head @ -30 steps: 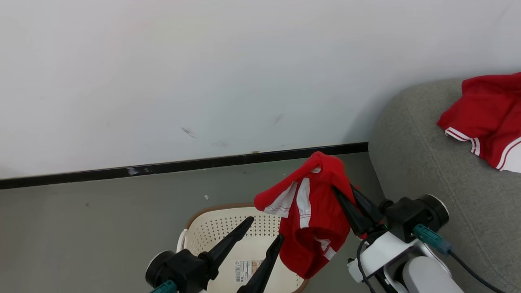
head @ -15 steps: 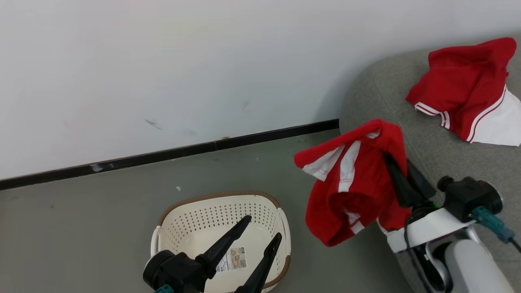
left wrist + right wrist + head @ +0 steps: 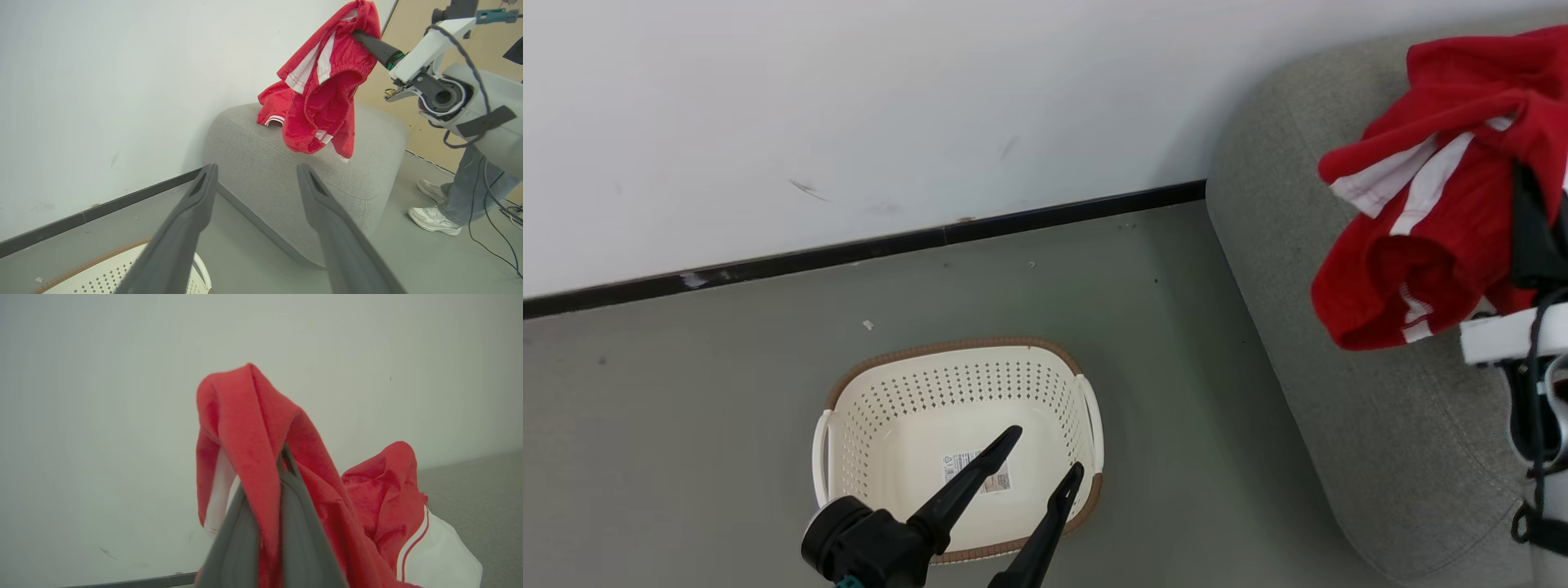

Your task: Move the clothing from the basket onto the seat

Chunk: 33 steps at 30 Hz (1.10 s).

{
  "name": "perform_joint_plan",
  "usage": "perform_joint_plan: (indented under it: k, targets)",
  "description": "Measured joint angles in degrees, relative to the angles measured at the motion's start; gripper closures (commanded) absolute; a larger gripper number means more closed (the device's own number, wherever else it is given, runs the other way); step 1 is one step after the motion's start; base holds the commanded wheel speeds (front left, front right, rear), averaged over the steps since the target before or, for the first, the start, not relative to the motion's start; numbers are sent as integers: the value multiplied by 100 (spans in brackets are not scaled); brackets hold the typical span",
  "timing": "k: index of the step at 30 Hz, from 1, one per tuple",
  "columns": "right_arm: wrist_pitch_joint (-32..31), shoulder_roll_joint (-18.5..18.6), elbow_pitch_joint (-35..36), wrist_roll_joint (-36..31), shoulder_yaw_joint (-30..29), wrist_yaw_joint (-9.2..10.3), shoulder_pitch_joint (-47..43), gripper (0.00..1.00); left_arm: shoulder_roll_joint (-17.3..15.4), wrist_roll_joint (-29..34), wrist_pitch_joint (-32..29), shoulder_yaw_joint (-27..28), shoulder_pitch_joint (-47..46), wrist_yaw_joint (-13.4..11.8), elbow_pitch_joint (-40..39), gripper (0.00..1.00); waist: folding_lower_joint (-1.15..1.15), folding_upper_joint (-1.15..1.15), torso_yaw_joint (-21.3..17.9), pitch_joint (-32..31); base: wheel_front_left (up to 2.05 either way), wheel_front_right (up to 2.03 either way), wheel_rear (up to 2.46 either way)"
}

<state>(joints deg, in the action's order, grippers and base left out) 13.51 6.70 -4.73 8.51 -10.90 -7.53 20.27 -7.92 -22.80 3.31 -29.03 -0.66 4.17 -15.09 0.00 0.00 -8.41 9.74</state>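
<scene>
Your right hand (image 3: 359,34) is clamped on red clothing (image 3: 1413,237) above the seat (image 3: 1307,245) — your left hand (image 3: 1045,449), spread and empty, hangs over the basket (image 3: 956,384) beside that seat.

My left tool (image 3: 1045,449) has two long black fingers (image 3: 968,482) that taper to points, set in a round black housing (image 3: 845,539) with a teal plug (image 3: 852,582) at its base. On the right tool (image 3: 284,457) I see dark grey fingers (image 3: 241,539) with small green marks (image 3: 395,55) at their root. Behind them sit a white block (image 3: 425,45), a pale grey forearm (image 3: 502,94) with a black strap (image 3: 486,121) across it, and loose black cables (image 3: 474,69); a second teal plug (image 3: 492,15) sticks out from the wrist.
</scene>
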Motion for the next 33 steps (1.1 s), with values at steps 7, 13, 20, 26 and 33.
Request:
perform_joint_plan:
  k: [7, 13, 20, 26, 33]
  targets:
    - [-302, 163, -270, 318, -656, 0, 962, 100, -44, 20, 36, -8, -1, 1, -26, 0, 0, 0, 159, 291, 0, 0, 0]
    - [-569, 379, -446, 379, -1304, 1, 2046, 100, -99, 26, 27, -36, -2, 2, -38, 0, 0, 0, 303, 539, 0, 0, 0]
    - [-832, 644, -928, 271, -2146, 2, 2960, 100, -155, 26, -31, -31, -7, 5, -86, 0, 0, 0, 453, 831, 0, 0, 0]
    - [-951, 891, -1245, -32, -2651, 2, 3575, 100, -215, 26, -101, -11, -19, 9, -157, 0, 0, 0, 566, 1090, 0, 0, 0]
    - [-1006, 1034, -1441, -453, -3050, 3, 4157, 100, -339, 29, -209, 10, -69, 40, -237, 0, 0, 0, 669, 1396, 0, 0, 0]
